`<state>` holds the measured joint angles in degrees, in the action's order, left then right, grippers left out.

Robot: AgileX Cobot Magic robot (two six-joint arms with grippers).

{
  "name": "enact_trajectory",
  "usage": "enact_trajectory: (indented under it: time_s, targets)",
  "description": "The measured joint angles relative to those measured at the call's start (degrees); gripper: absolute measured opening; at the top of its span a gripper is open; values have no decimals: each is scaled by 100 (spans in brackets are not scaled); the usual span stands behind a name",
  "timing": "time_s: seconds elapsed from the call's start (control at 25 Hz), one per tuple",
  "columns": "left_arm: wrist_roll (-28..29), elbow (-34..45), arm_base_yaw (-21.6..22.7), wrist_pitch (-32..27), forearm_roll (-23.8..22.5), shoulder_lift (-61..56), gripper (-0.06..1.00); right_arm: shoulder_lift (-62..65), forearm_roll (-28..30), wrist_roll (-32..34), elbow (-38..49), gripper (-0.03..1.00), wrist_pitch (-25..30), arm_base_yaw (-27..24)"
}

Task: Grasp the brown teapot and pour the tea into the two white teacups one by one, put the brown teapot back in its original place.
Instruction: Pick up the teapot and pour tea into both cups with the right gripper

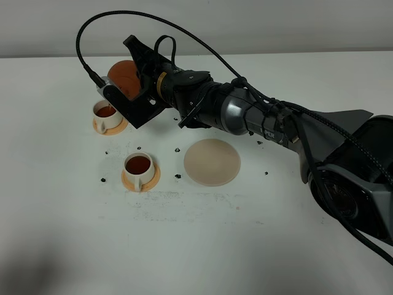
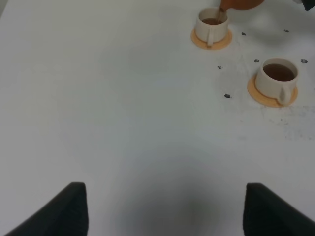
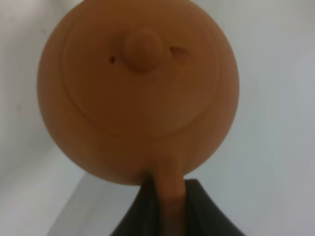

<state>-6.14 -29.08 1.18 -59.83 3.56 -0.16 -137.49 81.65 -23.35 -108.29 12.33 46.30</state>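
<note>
While right claw [image 3: 170,202] clamps brown teapot [image 3: 138,88] handle | teapot half hidden in high view | left claw [image 2: 165,210] wide, empty

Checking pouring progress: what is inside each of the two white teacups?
The front teacup holds dark tea. The back teacup also holds tea, with a stream entering from the brown teapot. Cup walls hide the depth.
</note>
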Motion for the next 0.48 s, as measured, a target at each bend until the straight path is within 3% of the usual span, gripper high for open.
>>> enact_trajectory:
  time_s: [0.48]
  targets:
    - [0,0,0,0,0,0,66,0,313,6,0,11,35,0]
